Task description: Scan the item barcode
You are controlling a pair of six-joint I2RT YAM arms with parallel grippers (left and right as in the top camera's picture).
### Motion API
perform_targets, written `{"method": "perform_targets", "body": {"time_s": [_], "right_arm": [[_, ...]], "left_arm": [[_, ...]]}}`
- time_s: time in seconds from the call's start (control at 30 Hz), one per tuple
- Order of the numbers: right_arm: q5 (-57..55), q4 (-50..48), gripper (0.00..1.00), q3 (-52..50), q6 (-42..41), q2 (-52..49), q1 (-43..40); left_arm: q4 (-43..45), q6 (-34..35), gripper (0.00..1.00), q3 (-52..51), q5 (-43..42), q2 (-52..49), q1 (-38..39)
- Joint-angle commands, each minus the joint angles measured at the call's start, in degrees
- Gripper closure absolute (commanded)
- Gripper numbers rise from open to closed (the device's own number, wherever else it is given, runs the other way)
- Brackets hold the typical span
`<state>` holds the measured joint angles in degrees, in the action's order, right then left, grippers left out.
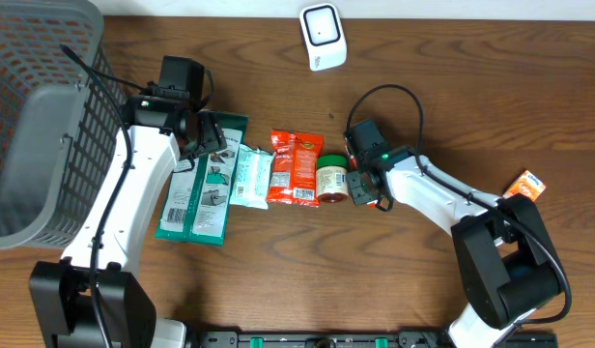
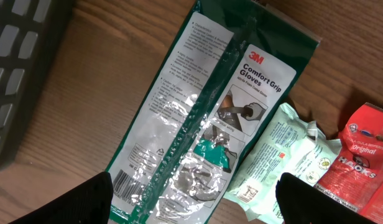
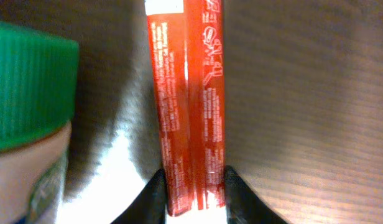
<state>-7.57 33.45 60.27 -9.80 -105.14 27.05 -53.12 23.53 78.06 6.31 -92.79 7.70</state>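
Items lie in a row on the table (image 1: 278, 280) in the overhead view: a green gloves pack (image 1: 196, 198), a pale wipes pack (image 1: 249, 176), a red pouch (image 1: 294, 169) and a green-lidded jar (image 1: 330, 181). The left gripper (image 1: 209, 135) hangs over the top of the gloves pack. The right gripper (image 1: 360, 188) sits just right of the jar. A white scanner (image 1: 323, 36) stands at the far edge, a grey basket (image 1: 37, 126) at the left and an orange box (image 1: 527, 184) at the right.

Left wrist: the fingertips (image 2: 86, 199) are spread wide above the gloves pack, grasping nothing.

Right wrist: both fingers (image 3: 153, 193) are clamped on a slim red pack (image 3: 188, 93), which lies on the table just beside the jar.
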Motion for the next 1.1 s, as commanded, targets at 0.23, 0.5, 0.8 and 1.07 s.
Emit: {"method": "perform_targets", "body": {"time_s": [0.23, 0.5, 0.8, 1.07], "right_arm": [[5.07, 11.65, 0.99, 7.19, -0.83, 2.45, -2.93], [33.88, 14.25, 0.99, 6.25, 4.37, 4.42, -15.43], [58.01, 1.11, 0.99, -6.43, 5.79, 4.42, -28.70], [63.17, -7.61, 0.98, -14.29, 5.62, 4.42, -32.06]], "left_arm": [[-0.15, -0.37, 0.16, -0.17, 0.33, -0.11, -0.02], [-0.15, -0.37, 0.16, -0.17, 0.33, -0.11, -0.02], [-0.15, -0.37, 0.16, -0.17, 0.33, -0.11, -0.02], [-0.15, -0.37, 0.16, -0.17, 0.33, -0.11, -0.02]]}}
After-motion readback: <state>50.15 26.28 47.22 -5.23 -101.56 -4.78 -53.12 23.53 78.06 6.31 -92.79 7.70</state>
